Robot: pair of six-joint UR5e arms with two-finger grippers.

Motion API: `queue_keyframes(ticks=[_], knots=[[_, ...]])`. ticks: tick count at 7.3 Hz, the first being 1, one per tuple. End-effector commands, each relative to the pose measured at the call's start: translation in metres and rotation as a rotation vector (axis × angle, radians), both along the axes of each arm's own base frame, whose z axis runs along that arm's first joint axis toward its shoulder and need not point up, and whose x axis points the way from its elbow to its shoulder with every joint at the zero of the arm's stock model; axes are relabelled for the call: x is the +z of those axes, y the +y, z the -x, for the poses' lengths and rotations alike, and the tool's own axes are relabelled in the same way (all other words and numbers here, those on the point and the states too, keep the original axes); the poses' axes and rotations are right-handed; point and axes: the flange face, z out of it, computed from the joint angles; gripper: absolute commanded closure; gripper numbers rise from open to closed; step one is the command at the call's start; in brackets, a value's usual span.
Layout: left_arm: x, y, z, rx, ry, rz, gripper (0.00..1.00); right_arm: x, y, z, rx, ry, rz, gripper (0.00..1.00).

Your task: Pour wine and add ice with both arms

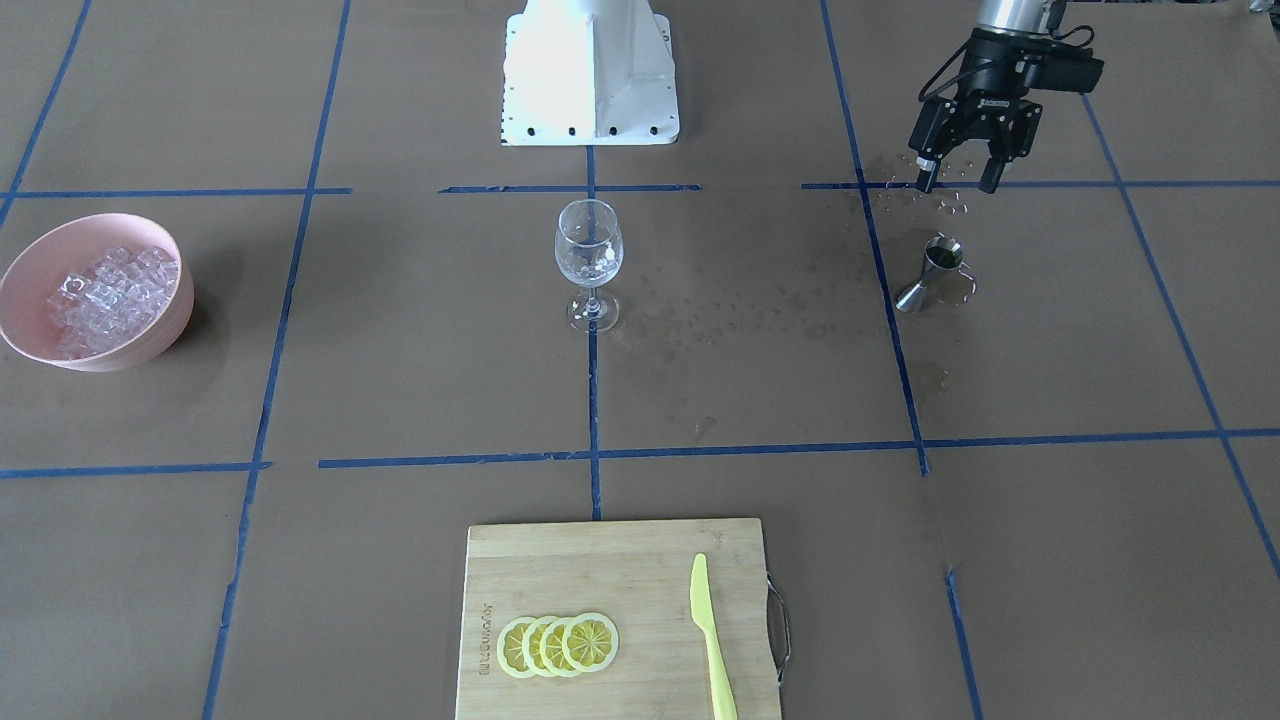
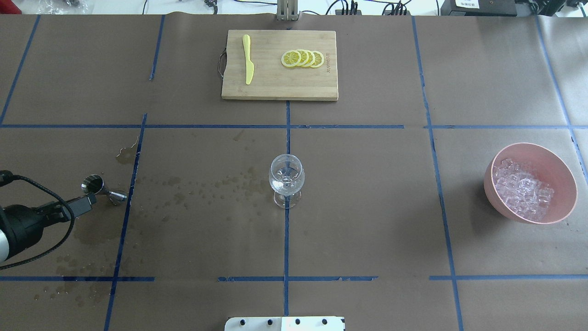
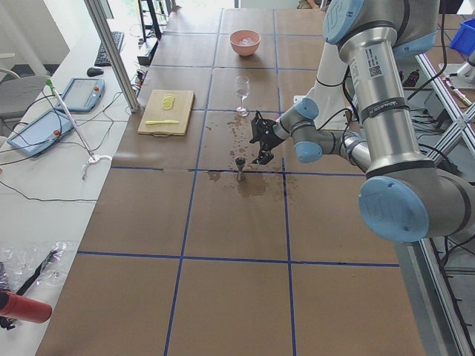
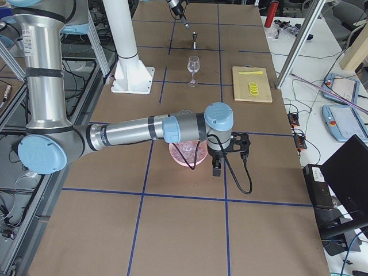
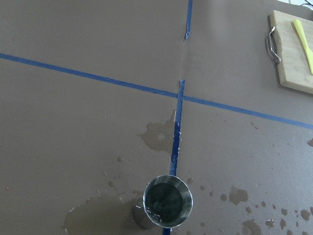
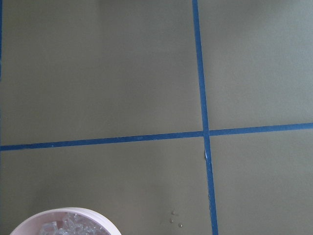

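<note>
Wet brown table (image 1: 400, 380); no wine visible in glass (image 1: 588, 240).

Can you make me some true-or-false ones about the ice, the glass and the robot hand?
1. The ice is in the pink bowl. True.
2. The left gripper holds the metal measuring cup. False: it is open and empty, and the cup stands by itself.
3. The yellow knife lies on the wooden board. True.
4. The wine glass lies on its side. False: it stands upright.
</note>
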Motion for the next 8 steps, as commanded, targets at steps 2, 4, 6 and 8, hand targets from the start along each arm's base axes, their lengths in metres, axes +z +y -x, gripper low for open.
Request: queue_keyframes(ticks=[2,4,6,8], knots=[[0.020,0.016,-0.022,-0.120,-0.068,-0.120,0.00,0.003,0.003,0.000,0.002,-0.002,0.009,0.00],[0.057,0.021,-0.042,-0.169,-0.153,-0.191,0.00,0.002,0.003,0.002,-0.003,-0.026,0.010,0.00],[0.074,0.016,-0.075,-0.213,-0.204,-0.235,0.00,-0.004,0.004,0.002,-0.004,-0.029,-0.002,0.00],[0.086,0.007,-0.124,-0.267,-0.263,-0.287,0.00,-0.006,0.003,0.002,-0.003,-0.029,-0.005,0.00]])
